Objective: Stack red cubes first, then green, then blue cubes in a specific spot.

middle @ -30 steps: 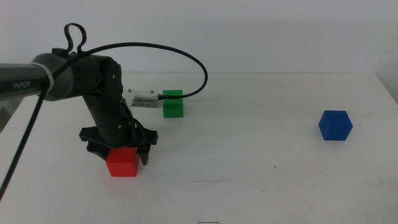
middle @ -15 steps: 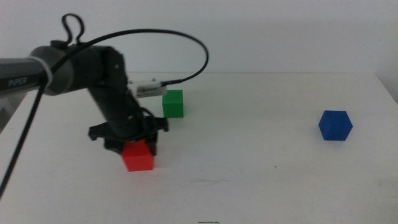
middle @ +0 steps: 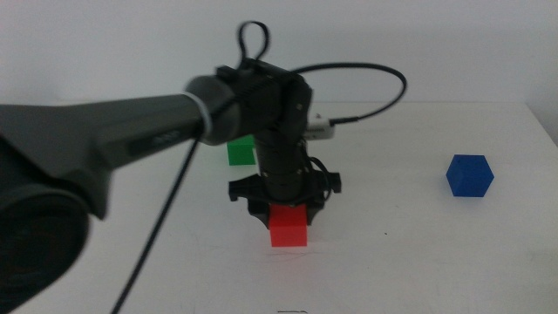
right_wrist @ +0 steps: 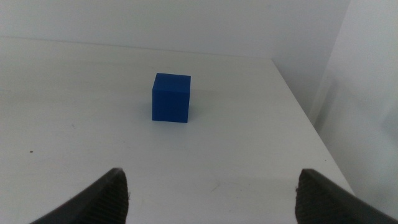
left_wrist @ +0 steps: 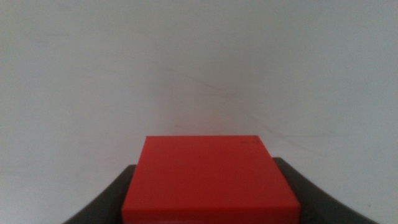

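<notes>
Broadly, your white counter [middle: 410, 253] is smooth and matte, with bare room around its middle. Your left claw [middle: 284, 202] clamps the matte red cube [middle: 288, 225] near mid-counter; whether it touches down is unclear. Green cube [middle: 237, 152] sits behind, half hidden. Blue cube [right_wrist: 171, 98] rests far right near the edge, before your right claw [right_wrist: 208, 193], jaws spread.
</notes>
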Controlling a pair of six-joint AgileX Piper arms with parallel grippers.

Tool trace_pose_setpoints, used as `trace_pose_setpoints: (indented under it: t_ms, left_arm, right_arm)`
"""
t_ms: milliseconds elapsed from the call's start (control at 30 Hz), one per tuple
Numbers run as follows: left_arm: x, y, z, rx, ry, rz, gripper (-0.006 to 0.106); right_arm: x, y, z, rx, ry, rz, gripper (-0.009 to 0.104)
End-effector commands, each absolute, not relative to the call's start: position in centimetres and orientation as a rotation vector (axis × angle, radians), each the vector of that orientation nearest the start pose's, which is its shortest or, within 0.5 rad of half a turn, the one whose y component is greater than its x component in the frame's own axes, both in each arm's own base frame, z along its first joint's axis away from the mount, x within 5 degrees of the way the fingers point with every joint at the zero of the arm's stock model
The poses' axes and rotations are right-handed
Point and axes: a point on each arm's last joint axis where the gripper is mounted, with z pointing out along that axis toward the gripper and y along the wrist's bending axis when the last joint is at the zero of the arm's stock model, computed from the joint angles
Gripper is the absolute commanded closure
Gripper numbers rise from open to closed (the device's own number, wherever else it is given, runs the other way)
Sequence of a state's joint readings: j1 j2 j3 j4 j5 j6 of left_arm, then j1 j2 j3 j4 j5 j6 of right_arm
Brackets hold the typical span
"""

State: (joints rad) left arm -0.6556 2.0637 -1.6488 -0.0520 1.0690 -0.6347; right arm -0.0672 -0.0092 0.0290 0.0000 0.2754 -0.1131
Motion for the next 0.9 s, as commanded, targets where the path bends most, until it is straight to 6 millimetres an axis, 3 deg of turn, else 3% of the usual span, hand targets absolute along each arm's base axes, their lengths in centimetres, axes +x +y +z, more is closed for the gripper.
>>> trace_pose_setpoints:
  t_ms: [0,300,633,867]
  left_arm:
    - [33.5,-27.4,23.1,0.017,2.962,-0.266,0.08]
    - [34.2,-28.2,21.1,0.033,2.979,-0.23,0.08]
    - [34.5,-28.3,20.9,0.039,2.953,-0.232,0.079]
    - [34.6,-28.4,20.9,-0.013,2.941,-0.251,0.065]
  right_arm:
    - [5.4,-0.4,19.3,-0.048,1.664,-0.154,0.013]
    - [5.4,-0.4,19.3,-0.048,1.664,-0.154,0.013]
    - [5.4,-0.4,19.3,-0.048,1.664,-0.154,0.013]
    - [5.4,-0.4,19.3,-0.048,1.664,-0.154,0.013]
